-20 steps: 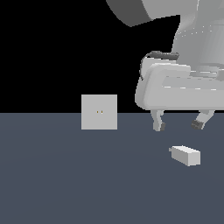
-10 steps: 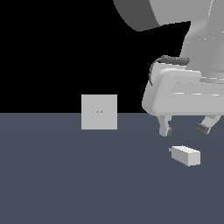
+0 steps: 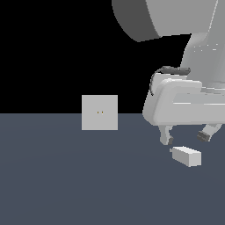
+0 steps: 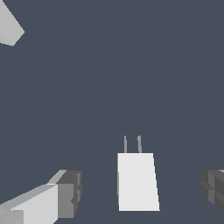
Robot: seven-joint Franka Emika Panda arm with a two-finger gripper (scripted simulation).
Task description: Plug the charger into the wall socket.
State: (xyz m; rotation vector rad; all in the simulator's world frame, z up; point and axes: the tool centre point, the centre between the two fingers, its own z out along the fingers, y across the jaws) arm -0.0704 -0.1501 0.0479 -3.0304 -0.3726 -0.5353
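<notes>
1. Exterior view: The gripper [image 3: 185, 137] of the lone Panda arm hangs low over the charger [image 3: 186, 156], a small, plain, light-grey block lying on the dark slate desk [image 3: 66, 184]. The jaws stand wide apart and hold nothing; the charger sits just below the gap between the two fingertips [image 3: 166, 139], not touched by either. The wall socket [image 3: 99, 112], a flat, matte, upright square plate with two tiny yellowish holes at its centre, stands well apart from the charger, toward the exterior view's left.

2. Wrist view: The charger [image 4: 137, 181] lies between the two dark, blocky pads [image 4: 70, 194], clear of both. Its long axis runs across the line joining the pads, so a straight closure would, by the look of it, catch its long sides. Two thin prongs [image 4: 132, 144] project from the end that faces away from the camera. A corner of the wall socket [image 4: 9, 27] shows far off, beyond the pronged end and to one side.
</notes>
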